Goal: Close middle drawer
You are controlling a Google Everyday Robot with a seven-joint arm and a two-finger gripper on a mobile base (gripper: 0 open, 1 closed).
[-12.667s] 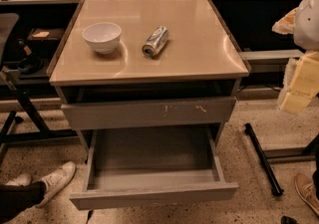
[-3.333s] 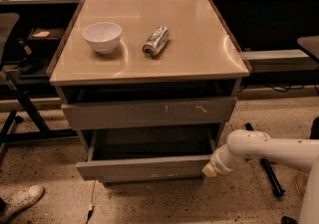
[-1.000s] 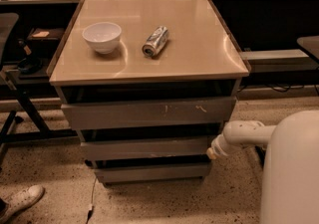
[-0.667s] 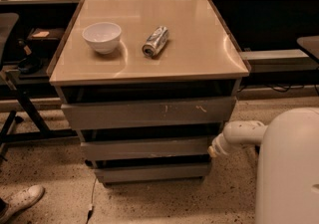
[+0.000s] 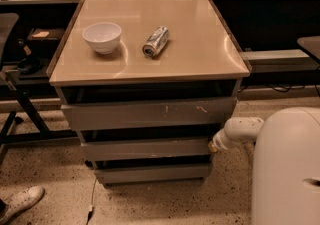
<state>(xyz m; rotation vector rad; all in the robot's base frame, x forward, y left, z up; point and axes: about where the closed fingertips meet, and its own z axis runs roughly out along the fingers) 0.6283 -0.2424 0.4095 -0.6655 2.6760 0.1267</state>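
The middle drawer point(image 5: 145, 149) is a plain grey flat front in the cabinet, pushed in under the taller scratched top front point(image 5: 150, 113) and above the shorter bottom front point(image 5: 152, 173). Its front stands about flush with the other fronts. My white arm point(image 5: 242, 131) comes in from the right, and my gripper point(image 5: 213, 146) is at the right end of the middle drawer front, touching or nearly touching it.
On the beige cabinet top point(image 5: 200, 44) stand a white bowl point(image 5: 102, 37) and a lying crushed can point(image 5: 155, 41). My white arm point(image 5: 287, 169) fills the lower right. A shoe point(image 5: 20, 201) shows at lower left. A stand's black legs point(image 5: 20, 114) are at the left.
The drawer was pulled far out at first and is now pushed in. Over the last second the arm and gripper have barely moved.
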